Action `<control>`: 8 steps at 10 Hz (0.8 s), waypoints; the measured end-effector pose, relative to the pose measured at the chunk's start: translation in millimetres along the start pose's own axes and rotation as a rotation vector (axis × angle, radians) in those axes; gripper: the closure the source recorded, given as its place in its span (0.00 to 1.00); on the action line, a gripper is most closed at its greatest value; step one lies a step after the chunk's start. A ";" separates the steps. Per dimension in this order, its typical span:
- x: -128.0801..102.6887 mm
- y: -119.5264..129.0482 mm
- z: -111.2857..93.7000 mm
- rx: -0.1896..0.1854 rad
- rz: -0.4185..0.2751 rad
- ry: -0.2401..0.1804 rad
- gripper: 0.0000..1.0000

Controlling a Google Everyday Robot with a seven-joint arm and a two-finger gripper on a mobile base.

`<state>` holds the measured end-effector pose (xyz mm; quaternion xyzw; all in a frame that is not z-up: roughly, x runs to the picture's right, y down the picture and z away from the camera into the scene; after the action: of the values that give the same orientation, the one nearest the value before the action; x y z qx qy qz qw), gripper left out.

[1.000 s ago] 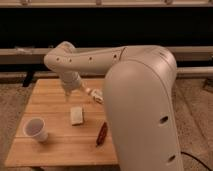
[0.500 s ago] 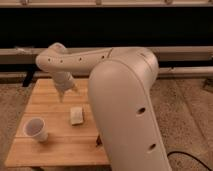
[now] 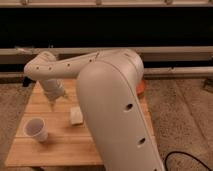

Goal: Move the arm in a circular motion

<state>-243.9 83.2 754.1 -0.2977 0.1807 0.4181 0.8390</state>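
Overhead, the arm [image 3: 107,95] holds its jaws [image 3: 54,99], state unclear, above the wooden table [image 3: 55,145].

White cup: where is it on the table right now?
In the camera view, the white cup stands on the wooden table's front-left part, left of the pale block and below the gripper hanging from the arm.

Single view from close behind the arm [image 3: 117,105], angled down over the wooden table [image 3: 60,145], gripper [image 3: 54,95] beyond.
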 end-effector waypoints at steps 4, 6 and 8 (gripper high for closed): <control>29.9 30.4 -0.5 -0.012 -0.070 -0.009 0.35; 49.3 51.1 -6.3 -0.009 -0.125 -0.020 0.35; 65.9 56.9 -7.7 -0.009 -0.156 -0.023 0.35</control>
<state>-251.7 144.3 692.0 -0.3100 0.1452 0.3556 0.8697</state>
